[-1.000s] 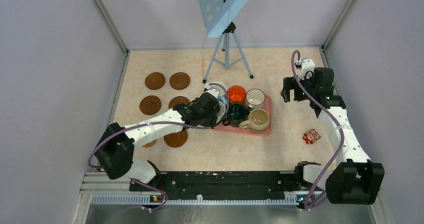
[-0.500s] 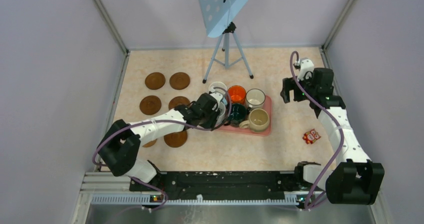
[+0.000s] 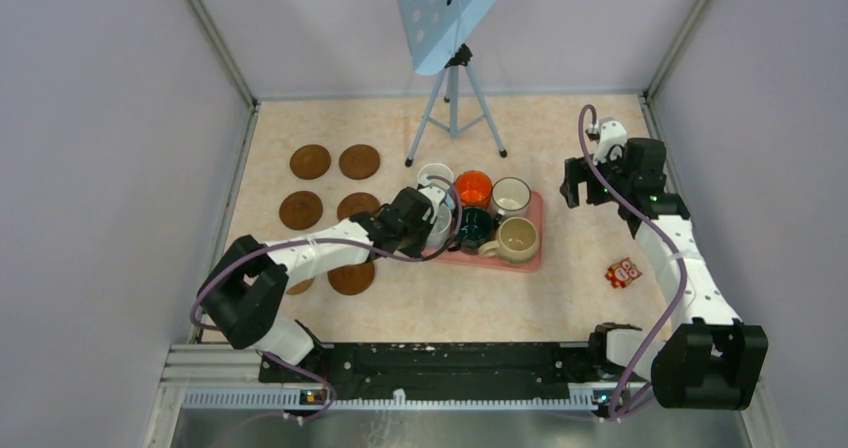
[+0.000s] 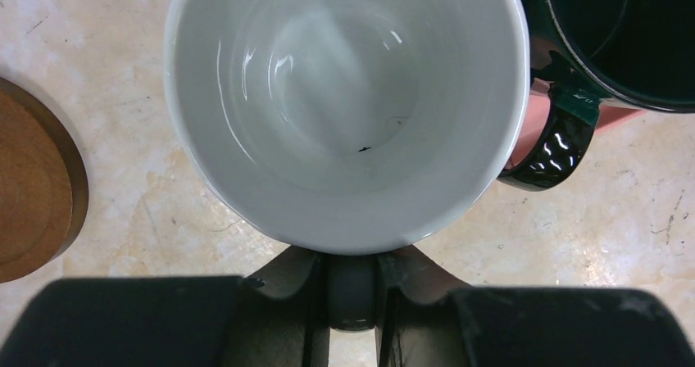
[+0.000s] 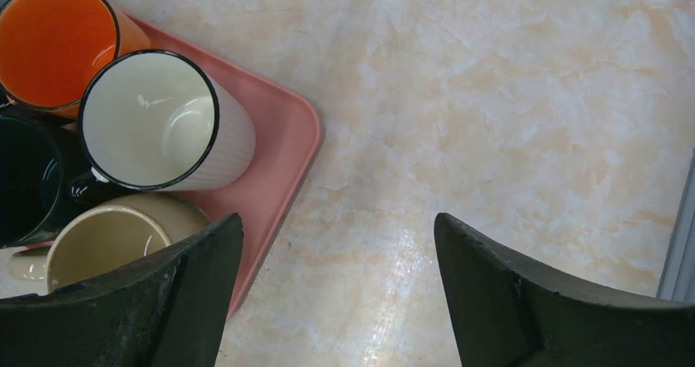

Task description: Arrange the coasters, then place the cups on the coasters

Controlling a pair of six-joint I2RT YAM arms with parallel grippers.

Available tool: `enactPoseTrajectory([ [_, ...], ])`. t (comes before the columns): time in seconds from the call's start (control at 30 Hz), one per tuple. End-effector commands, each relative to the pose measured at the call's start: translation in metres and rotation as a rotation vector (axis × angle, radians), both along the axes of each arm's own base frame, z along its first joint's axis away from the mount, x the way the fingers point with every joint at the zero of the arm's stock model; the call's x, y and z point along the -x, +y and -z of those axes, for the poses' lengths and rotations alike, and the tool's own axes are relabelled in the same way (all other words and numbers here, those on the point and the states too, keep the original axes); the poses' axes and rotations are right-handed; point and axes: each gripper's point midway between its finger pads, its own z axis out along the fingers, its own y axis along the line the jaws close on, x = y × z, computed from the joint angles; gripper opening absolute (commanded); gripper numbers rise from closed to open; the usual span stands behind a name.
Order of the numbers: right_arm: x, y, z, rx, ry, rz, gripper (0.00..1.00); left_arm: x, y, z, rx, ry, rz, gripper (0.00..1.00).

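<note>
One change: L gripper point(image 4: 352, 283) now clamps white mug point(image 4: 344, 113).

Marbled beige table point(image 3: 450, 303), seen from above. Lying directly on it: round brown coasters point(image 3: 310, 161) grouped at the left, some partly hidden; a pink tray point(image 3: 537, 240) at the centre; a tripod point(image 3: 453, 118) towards the far edge; a small red packet point(image 3: 623, 272) at the right.
</note>
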Motion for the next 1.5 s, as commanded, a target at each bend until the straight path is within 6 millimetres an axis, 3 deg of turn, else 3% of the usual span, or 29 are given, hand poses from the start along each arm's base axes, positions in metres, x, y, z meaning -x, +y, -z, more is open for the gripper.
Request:
enactPoseTrajectory([
  [0.0,-0.002,-0.001,-0.016,0.011,-0.071,-0.011,0.85,-0.002,-0.004,-0.016,0.039,-0.035,0.032,0.03],
  [0.17,-0.002,-0.002,-0.016,0.016,-0.071,-0.012,0.84,0.002,0.002,-0.040,0.049,-0.073,0.054,0.00],
  [0.4,0.002,-0.002,-0.014,0.018,-0.063,-0.015,0.84,-0.012,0.031,-0.091,0.136,-0.121,0.010,0.00],
  [0.67,0.005,0.003,-0.014,0.003,-0.056,-0.034,0.84,-0.078,0.081,-0.155,0.190,-0.282,-0.104,0.00],
  [0.8,0.013,0.011,-0.008,-0.013,0.004,-0.091,0.84,-0.122,0.123,-0.173,0.187,-0.321,-0.172,0.00],
  [0.9,0.014,0.015,-0.004,-0.018,0.047,-0.121,0.85,-0.152,0.142,-0.184,0.222,-0.367,-0.125,0.00],
  [1.13,0.009,0.020,-0.005,-0.066,0.101,-0.120,0.86,-0.212,0.167,-0.173,0.198,-0.397,-0.013,0.00],
  [1.17,0.009,0.022,-0.005,-0.074,0.105,-0.126,0.86,-0.220,0.179,-0.173,0.194,-0.418,-0.019,0.00],
  [1.3,0.012,0.031,-0.003,-0.094,0.130,-0.192,0.85,-0.236,0.187,-0.161,0.151,-0.460,0.031,0.00],
  [1.47,0.008,0.025,0.007,-0.081,0.186,-0.155,0.85,-0.246,0.189,-0.137,0.137,-0.438,0.032,0.00],
])
